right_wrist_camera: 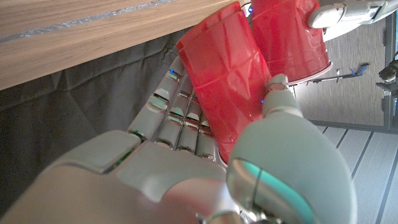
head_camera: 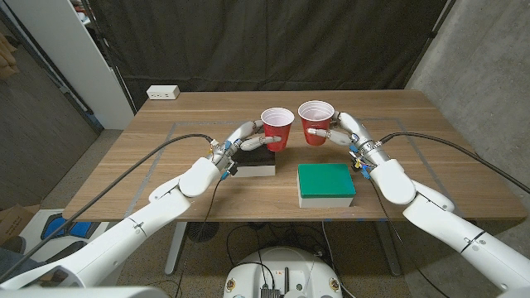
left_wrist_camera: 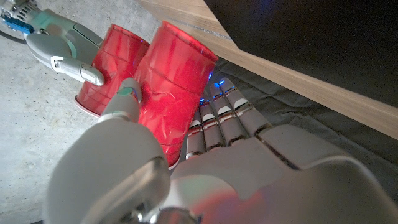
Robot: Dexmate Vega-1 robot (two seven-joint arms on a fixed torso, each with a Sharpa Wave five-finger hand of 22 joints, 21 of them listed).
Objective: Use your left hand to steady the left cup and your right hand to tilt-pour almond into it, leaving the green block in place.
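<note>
We see green rectangular block [head_camera: 326, 184] nearest on wooden table [head_camera: 414, 124], black-and-white box [head_camera: 255, 163] left of it. Beyond, left hand [head_camera: 245, 141] grips left red plastic cup [head_camera: 277, 129]; right hand [head_camera: 339, 128] grips right red plastic cup [head_camera: 315, 122], raised, rims near.

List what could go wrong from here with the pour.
1. The right cup and the left cup are both held off the table, rims close together; a tilt may knock them.
2. The left hand dents its cup's thin wall in the left wrist view; it may buckle.
3. The green block lies just below: spilled almonds may land on it.
</note>
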